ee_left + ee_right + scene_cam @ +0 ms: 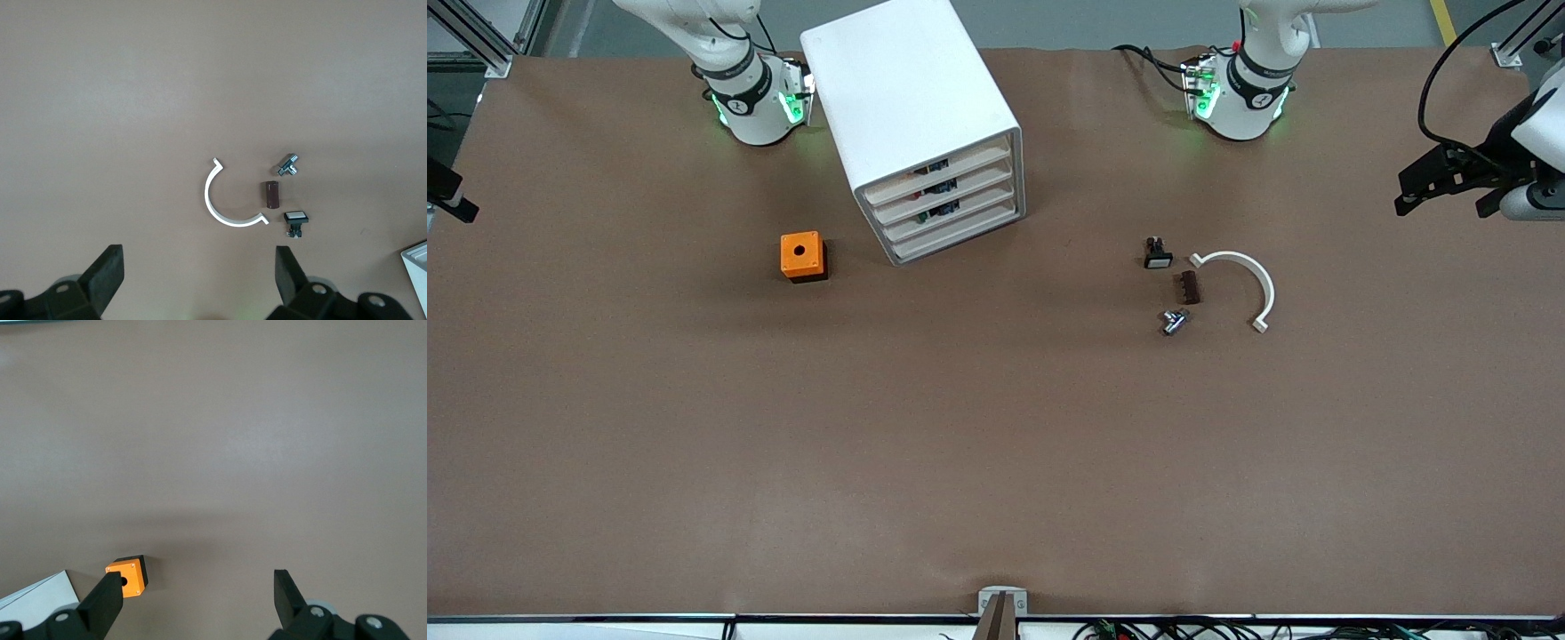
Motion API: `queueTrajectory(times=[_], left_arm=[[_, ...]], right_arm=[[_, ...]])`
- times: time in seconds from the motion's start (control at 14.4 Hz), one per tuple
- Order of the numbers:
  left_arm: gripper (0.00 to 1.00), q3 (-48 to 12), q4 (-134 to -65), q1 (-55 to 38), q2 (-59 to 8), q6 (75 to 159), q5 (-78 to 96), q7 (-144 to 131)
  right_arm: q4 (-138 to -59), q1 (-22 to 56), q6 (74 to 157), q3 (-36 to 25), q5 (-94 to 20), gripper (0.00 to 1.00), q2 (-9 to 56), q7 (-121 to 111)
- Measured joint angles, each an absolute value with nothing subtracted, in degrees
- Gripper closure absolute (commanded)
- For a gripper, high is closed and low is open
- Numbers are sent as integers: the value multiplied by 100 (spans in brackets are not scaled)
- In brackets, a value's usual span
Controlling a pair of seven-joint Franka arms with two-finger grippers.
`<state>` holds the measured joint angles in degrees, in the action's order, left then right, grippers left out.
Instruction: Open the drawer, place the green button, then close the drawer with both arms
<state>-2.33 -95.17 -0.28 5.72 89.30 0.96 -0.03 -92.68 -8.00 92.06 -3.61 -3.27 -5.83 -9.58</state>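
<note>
Four drawers: all shut in the cabinet (921,116); third drawer (951,216) closed.
Button: not visible.
Left gripper (200,277): fingers apart, over bare table.
Right gripper (198,600): fingers apart, high above the table.

Even overhead light (soft shadows)

Item count on the worktop (996,444): one white cabinet (911,98) containing four drawers, all closed; one orange box (802,256); one black switch with a white face (1157,254); one brown block (1191,287); one small metal fitting (1173,321); one white curved bracket (1249,277). Two arm bases: one right (751,98), one left (1240,93).
</note>
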Motion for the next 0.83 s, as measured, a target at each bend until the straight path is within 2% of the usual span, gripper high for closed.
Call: queueTrajectory(times=[0.83], left_arm=[[0, -243, -9462, -39, 568, 8914, 96, -4]], right_arm=[[-9250, -800, 9267, -338, -331, 0, -583, -969]])
